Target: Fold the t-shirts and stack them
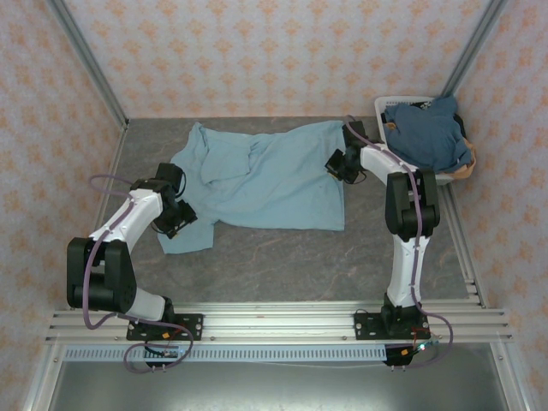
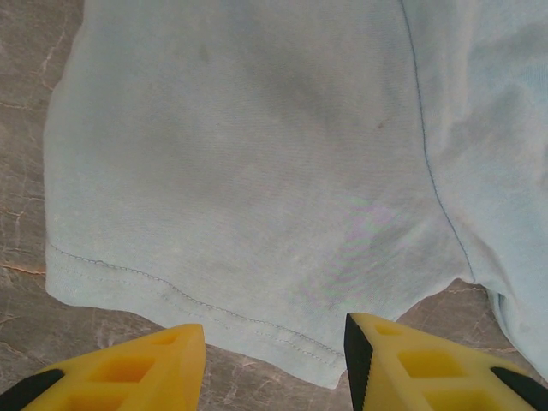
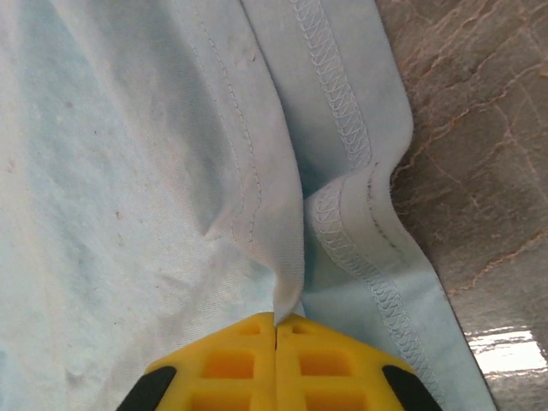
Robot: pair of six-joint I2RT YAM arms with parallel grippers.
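Entry: t-shirts, folding barely beginning, nothing stacked yet.
Light-blue t-shirt (image 1: 265,184) is lying spread and rumpled on the table (image 1: 282,257); darker t-shirt (image 1: 428,133) is waiting in the basket (image 1: 396,99). Right gripper (image 3: 276,324) is pinching a hem fold, jaws closed; left gripper (image 2: 274,334) is hovering wide apart at a hemmed corner, gripping nothing.

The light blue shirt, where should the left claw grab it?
I'd grab the stitched sleeve edge of the light blue shirt, lying flat on the table right before the open left gripper. Come from the near side, low, so one finger slides under the thin edge. The right gripper is shut on the hem at the other side.
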